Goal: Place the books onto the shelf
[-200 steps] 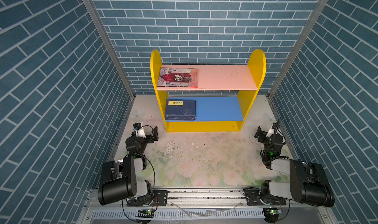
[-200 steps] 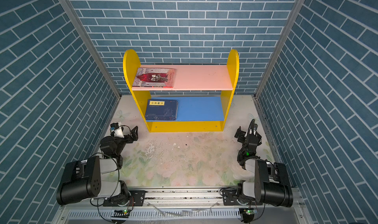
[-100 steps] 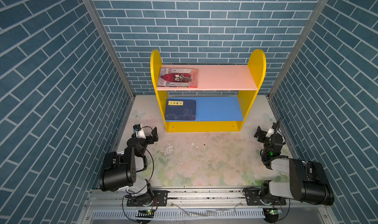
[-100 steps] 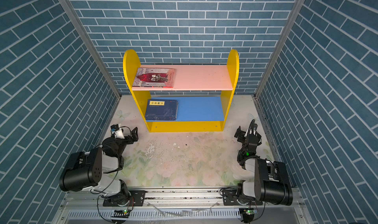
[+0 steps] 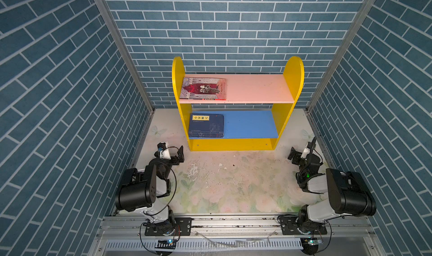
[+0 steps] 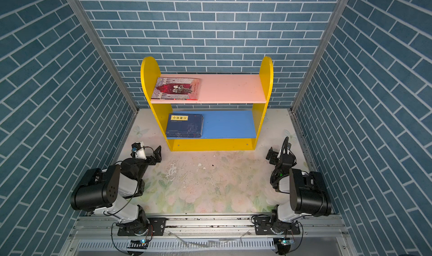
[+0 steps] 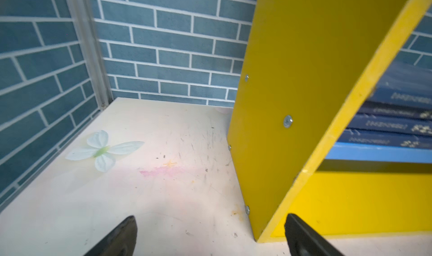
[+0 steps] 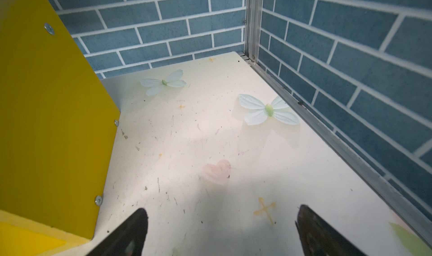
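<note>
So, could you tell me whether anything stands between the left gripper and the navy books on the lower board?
Partly: the yellow side panel of the shelf stands between the open left gripper and the navy books; its front is open.

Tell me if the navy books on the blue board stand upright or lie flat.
Lying flat: the navy books sit stacked, cover up, on the blue board; their spines show layered.

Both arms are seen folded back near their bases, wrists low, the left gripper [image 5: 171, 151] and right gripper [image 5: 302, 150] pointed forward, jaws spread wide and empty.
</note>
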You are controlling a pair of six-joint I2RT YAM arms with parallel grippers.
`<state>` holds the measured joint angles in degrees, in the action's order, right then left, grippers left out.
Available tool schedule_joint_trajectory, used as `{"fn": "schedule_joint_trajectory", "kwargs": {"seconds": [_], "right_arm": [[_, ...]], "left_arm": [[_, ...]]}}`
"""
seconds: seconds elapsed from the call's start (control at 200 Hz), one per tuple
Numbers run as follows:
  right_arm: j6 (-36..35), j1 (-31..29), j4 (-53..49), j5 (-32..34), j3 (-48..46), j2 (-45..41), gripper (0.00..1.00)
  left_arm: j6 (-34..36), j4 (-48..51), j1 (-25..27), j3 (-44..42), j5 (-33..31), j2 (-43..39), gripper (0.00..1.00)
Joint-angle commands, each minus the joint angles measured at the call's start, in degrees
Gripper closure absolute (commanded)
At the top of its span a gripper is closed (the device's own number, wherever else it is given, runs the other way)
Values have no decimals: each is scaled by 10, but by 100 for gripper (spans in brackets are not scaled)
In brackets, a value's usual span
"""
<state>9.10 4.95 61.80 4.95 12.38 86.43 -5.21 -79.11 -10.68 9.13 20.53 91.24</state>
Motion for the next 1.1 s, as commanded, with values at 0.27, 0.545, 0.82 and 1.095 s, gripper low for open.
{"fn": "schedule_joint_trajectory", "kwargs": {"seconds": [0.27,0.545,0.82,1.095], "right_arm": [[-34,-4,-94,-31,88,20,1],[-36,-6,-92,-27,86,18,1],[-36,-6,-92,-28,86,17,1],[-36,-6,-93,-27,86,17,1]], "left_arm": [[50,141,33,63,-33,-20,0],[74,237,67,103,-89,-33,0],[86,254,71,113,-72,-33,0],[86,254,71,113,-72,-33,0]]}}
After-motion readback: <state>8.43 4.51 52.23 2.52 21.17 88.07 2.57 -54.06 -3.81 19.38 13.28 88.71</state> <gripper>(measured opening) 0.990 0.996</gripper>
